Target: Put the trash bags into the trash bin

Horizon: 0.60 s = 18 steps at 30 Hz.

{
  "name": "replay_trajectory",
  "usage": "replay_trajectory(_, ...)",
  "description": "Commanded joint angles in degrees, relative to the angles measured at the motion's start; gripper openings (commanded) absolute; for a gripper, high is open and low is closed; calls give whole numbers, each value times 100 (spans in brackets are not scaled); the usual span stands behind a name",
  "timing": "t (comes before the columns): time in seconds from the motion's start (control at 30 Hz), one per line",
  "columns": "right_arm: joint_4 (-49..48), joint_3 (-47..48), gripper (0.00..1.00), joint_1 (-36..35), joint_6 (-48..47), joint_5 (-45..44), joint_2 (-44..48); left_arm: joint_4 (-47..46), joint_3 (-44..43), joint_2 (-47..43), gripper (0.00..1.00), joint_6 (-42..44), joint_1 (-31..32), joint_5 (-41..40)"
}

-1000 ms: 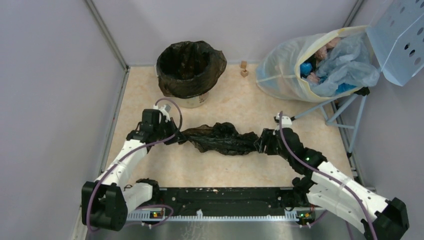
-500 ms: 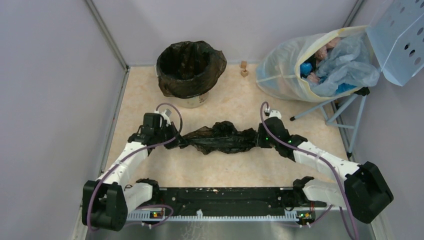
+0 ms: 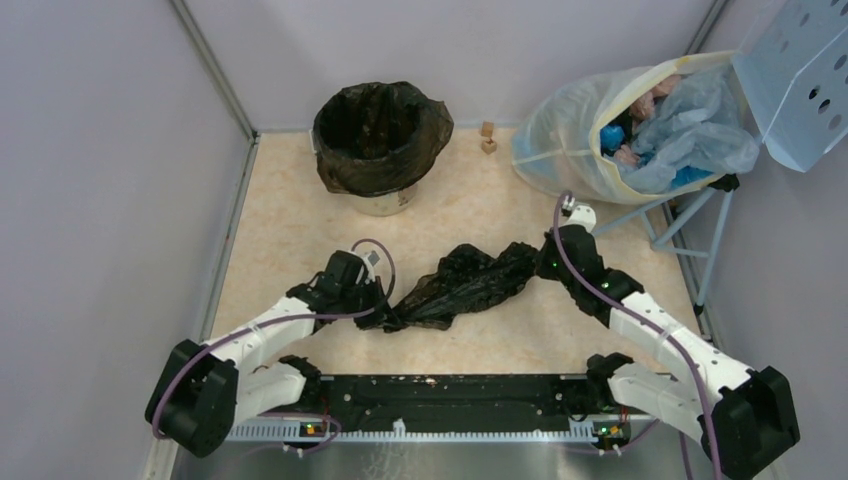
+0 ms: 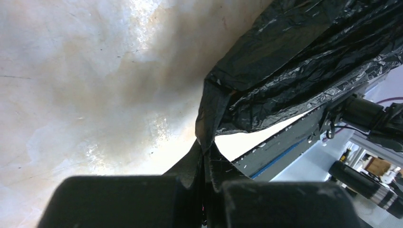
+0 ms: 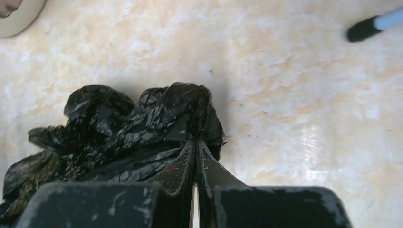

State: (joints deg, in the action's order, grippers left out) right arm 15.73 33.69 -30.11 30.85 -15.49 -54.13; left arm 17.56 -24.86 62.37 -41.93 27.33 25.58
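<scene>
A wrinkled black trash bag (image 3: 465,283) lies stretched slantwise across the beige floor, well short of the trash bin (image 3: 380,140), a cream bucket with a black liner at the back. My left gripper (image 3: 380,306) is shut on the bag's near left end; in the left wrist view its tips (image 4: 205,148) pinch a fold of the film (image 4: 294,61). My right gripper (image 3: 545,262) is at the bag's far right end. The right wrist view shows its jaws (image 5: 196,141) closed together on the bunched film (image 5: 119,128). A sliver of the bin (image 5: 16,16) shows top left.
A large translucent sack (image 3: 600,135) full of rubbish leans at the back right, beside a perforated light-blue panel (image 3: 800,70) on thin stand legs (image 3: 690,215). Two small wooden blocks (image 3: 488,138) sit near the back wall. A black rail (image 3: 440,390) runs along the near edge.
The right gripper swung back to the bag's right end and closed on it. The left gripper moved nearer and rightward with its end, so the bag now lies slantwise.
</scene>
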Motion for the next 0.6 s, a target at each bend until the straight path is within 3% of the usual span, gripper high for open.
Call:
replay_trajectory(0.0, 285, 179, 0, 164, 294, -709, 209, -60, 77, -221, 0, -115, 219, -433)
replay_trajectory(0.17, 60, 114, 0, 181, 210, -263, 225, 345, -263, -274, 7, 39, 530, -236)
replay_trajectory(0.27, 163, 195, 3, 189, 76, -150, 115, 763, -641, -442, 30, 222, 703, -460)
replay_trajectory(0.33, 288, 258, 11, 196, 23, -239, 59, 1072, -888, -599, 59, 339, 725, -689)
replay_trajectory(0.37, 335, 279, 18, 210, 12, -304, 38, 1254, -1042, -656, 69, 410, 719, -877)
replay_trajectory(0.4, 400, 294, 33, 227, 49, -400, 27, 1459, -1234, -676, 77, 474, 721, -1174)
replay_trajectory(0.43, 454, 297, 50, 245, 101, -471, 22, 1647, -1490, -668, 83, 548, 719, -1348)
replay_trajectory(0.47, 462, 287, 56, 261, 117, -473, 34, 1757, -1691, -640, 86, 622, 720, -1480)
replay_trajectory(0.57, 405, 221, 59, 336, 139, -348, 92, 1974, -2231, -479, 90, 808, 716, -1795)
